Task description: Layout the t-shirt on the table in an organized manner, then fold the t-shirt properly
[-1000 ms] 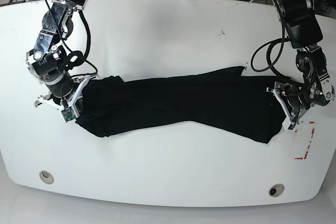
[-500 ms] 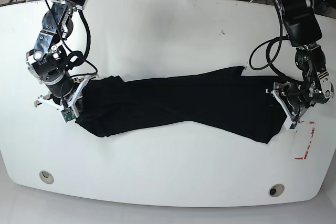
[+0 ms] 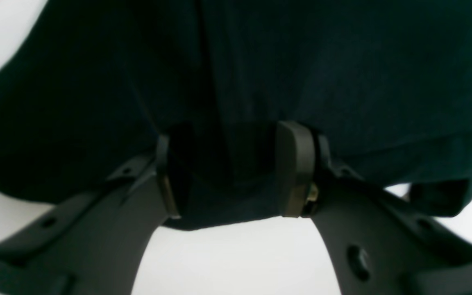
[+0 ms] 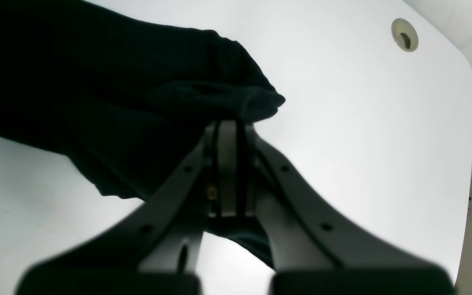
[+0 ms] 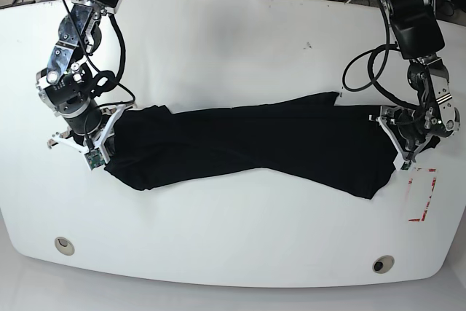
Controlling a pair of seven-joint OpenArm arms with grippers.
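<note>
Tabletop (image 5: 233,56): white, glossy, curved edges, fills most of base view. Cables and floor visible beyond the far edge.

T-shirt (image 5: 247,147): black, stretched into a long band across the tabletop's middle, running from one arm to the other. Narrower and twisted near the centre, wider at both ends. A pointed flap sticks up on the far edge toward the left-arm side. Fabric lies on the tabletop along its length.

Right arm, base view's left side: right gripper (image 5: 91,147) sits at the shirt's end there. Right wrist view shows its jaws pressed together with a bunched fold of black cloth (image 4: 203,98) pinched at the tips; more fabric hangs below and behind the fingers.

Left arm, base view's right side: left gripper (image 5: 403,152) at the shirt's opposite end. Left wrist view shows the jaws standing apart, pads (image 3: 295,168) on either side of the fabric edge (image 3: 228,82), cloth lying in the gap between them; whether the pads press on it cannot be told.

Red dashed rectangle mark (image 5: 421,194): on the tabletop just beside the left gripper, toward the near edge, clear of the shirt.

Two round grey grommet holes near the front edge: one (image 5: 64,245) on the right-arm side, one (image 5: 383,264) on the left-arm side. Both well apart from the shirt.
</note>
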